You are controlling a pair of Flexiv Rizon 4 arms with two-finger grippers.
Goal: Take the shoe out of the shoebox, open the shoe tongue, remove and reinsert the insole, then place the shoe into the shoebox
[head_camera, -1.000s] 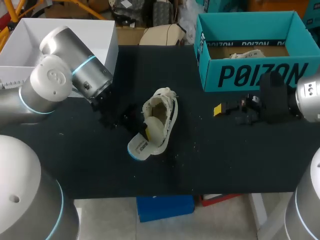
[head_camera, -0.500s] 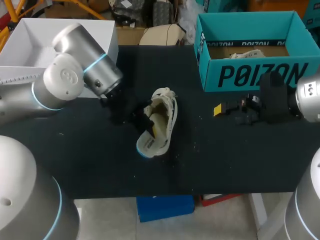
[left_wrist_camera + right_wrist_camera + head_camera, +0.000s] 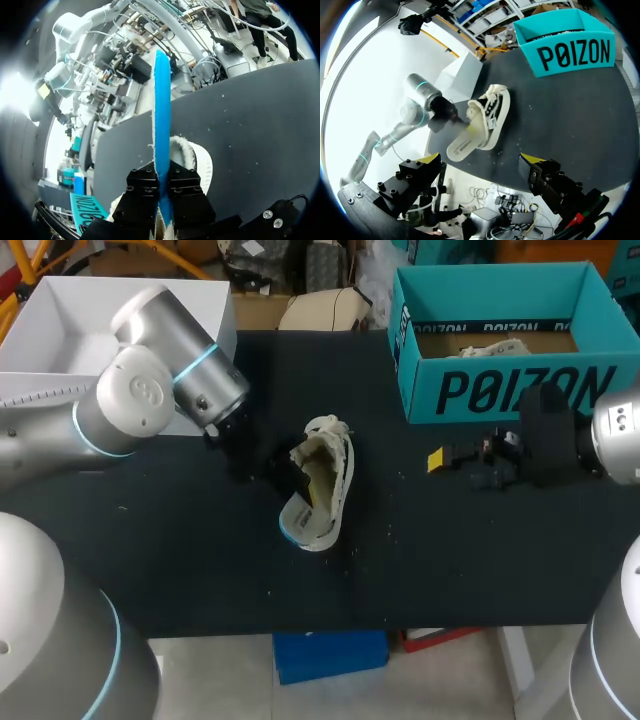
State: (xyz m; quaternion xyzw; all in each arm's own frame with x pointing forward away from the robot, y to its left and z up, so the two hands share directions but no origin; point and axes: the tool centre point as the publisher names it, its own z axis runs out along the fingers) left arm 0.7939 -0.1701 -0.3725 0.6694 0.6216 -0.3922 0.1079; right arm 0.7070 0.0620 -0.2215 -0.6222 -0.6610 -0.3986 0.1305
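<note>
Black cloth table (image 3: pixel 480 550), head view: you have the shoe (image 3: pixel 328 475) lying out on it near the middle, well apart from the teal shoebox (image 3: pixel 500 390) at the far right. The shoe's mouth looks spread open, though the tongue itself is too small to make out. The insole (image 3: pixel 300 525) pokes out past the heel end, part in and part out. Your left gripper (image 3: pixel 283 472) comes in over the shoe's left side from beside the white box (image 3: pixel 120 310); its fingers are dark against the table here. Your right gripper (image 3: pixel 440 460) hangs high in front of the shoebox, touching nothing. Left wrist view: the insole shows edge-on as a blue strip running straight up between the two black fingers, both pressed against it, so this gripper is clenched on the insole, with the cream shoe just beyond and under it. Right wrist view: the two yellow tips stand wide apart with nothing between them, so that gripper is released and empty; the shoe and protruding insole lie ahead, shoebox further on. Judgement on progress: shoe removal is done and the tongue is probably opened; you are in the insole step, and these pictures alone do not say whether it is coming out or going in. Left to do: seat the insole, then return the shoe to the shoebox.
</note>
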